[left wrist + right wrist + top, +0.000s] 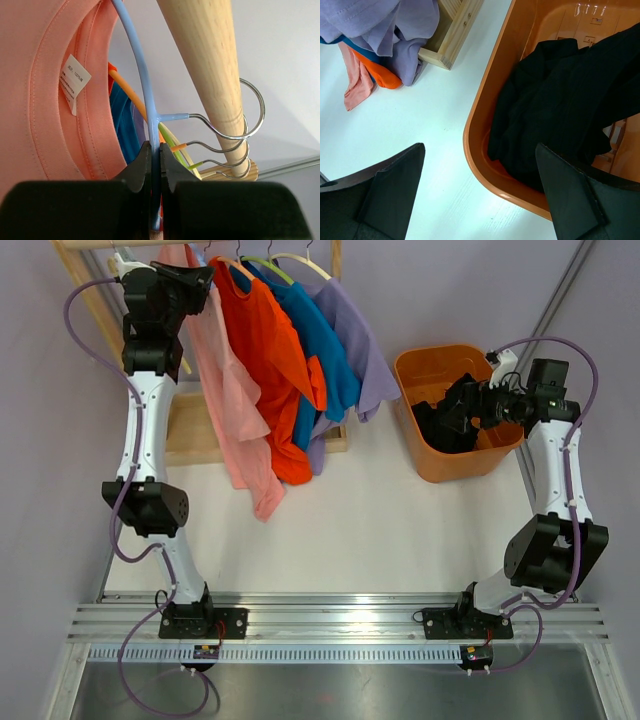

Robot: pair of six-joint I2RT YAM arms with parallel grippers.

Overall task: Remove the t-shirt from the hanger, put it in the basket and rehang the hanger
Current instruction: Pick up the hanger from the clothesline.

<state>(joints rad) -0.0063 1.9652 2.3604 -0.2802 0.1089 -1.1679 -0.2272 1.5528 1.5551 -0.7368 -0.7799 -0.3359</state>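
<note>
I have the left arm (135, 440) stretched far forward, wrist turned to the right. The left gripper (155, 150) has its jaws pinched tight on the light-blue hanger (143, 75), which rises straight out of the claw. The right arm (548, 470) is folded at the elbow, forearm leaning inward. The right gripper (480, 147) points downward, fingers spread wide.

Hung x4: pink tee (232, 410), orange tee (265, 350), blue tee (325, 350), purple tee (365, 360). hangers (145, 75) x5. Bin (450, 465) x1. Black garment (445, 430) x1.
</note>
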